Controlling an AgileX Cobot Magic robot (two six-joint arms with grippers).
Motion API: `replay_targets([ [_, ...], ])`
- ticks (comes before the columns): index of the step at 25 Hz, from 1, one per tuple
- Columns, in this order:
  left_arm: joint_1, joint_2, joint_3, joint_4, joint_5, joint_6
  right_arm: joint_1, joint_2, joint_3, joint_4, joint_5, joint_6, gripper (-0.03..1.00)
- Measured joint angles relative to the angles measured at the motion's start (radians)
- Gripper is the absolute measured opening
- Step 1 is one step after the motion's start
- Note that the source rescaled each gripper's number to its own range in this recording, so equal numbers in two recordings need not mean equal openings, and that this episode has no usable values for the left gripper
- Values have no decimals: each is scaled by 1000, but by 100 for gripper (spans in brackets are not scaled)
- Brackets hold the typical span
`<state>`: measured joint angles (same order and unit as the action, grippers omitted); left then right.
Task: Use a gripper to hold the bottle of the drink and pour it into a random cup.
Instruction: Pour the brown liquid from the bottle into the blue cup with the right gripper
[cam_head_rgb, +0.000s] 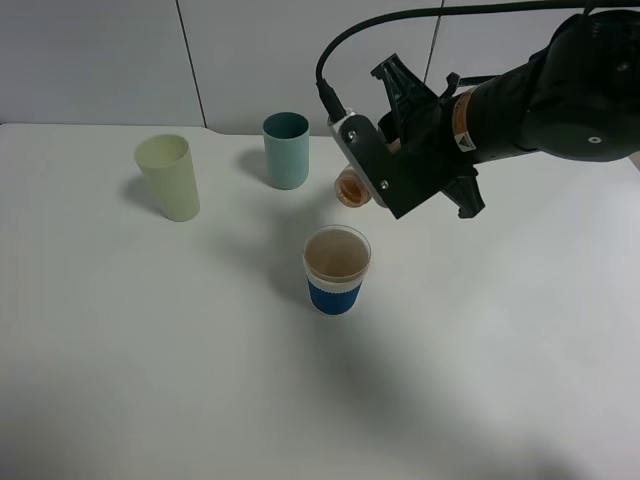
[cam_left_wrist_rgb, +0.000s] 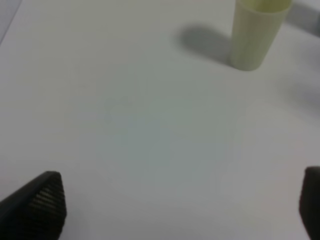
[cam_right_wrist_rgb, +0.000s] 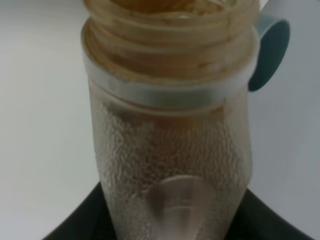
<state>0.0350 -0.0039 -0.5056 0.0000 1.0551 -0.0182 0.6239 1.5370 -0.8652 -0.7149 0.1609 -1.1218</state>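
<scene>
Left side first: the left claw (cam_left_wrist_rgb: 180, 210) hangs low over bare white table (cam_head_rgb: 150, 380), dark ribbed fingers (cam_left_wrist_rgb: 42, 200) spread wide, nothing between them – idle. Near it the pale yellow-green plastic tumbler (cam_head_rgb: 169, 177) stands upright; further back, the teal tumbler (cam_head_rgb: 287, 150), also upright and well apart from the first.

Centre: the short translucent cup with the wide blue band (cam_head_rgb: 337, 269) stands upright, brownish liquid showing inside. Just above and behind it, the small translucent plastic bottle with brown drink (cam_head_rgb: 351, 186) is tipped on its side, open mouth toward the cup, clamped in the right claw (cam_head_rgb: 392, 165). The right wrist view shows the wide neck (cam_right_wrist_rgb: 170, 60) close up, the drink sitting at the mouth.

Step, as I judge it: pouring, partly done – whether a stream is falling now, I cannot tell. Next move calls for keeping the mouth over the cup's rim; it looks slightly off to the back, so spill is a risk.

Table is plain matte white, uncluttered; a pale panelled wall (cam_head_rgb: 100, 60) behind.
</scene>
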Motion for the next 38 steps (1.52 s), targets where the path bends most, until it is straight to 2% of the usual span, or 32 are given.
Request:
replay_targets([
  [20,0,0,0,0,0,0,44,11,-1,-35,19,-25,0],
  [38,0,0,0,0,0,0,55,11,-1,-125,29,-34,0],
])
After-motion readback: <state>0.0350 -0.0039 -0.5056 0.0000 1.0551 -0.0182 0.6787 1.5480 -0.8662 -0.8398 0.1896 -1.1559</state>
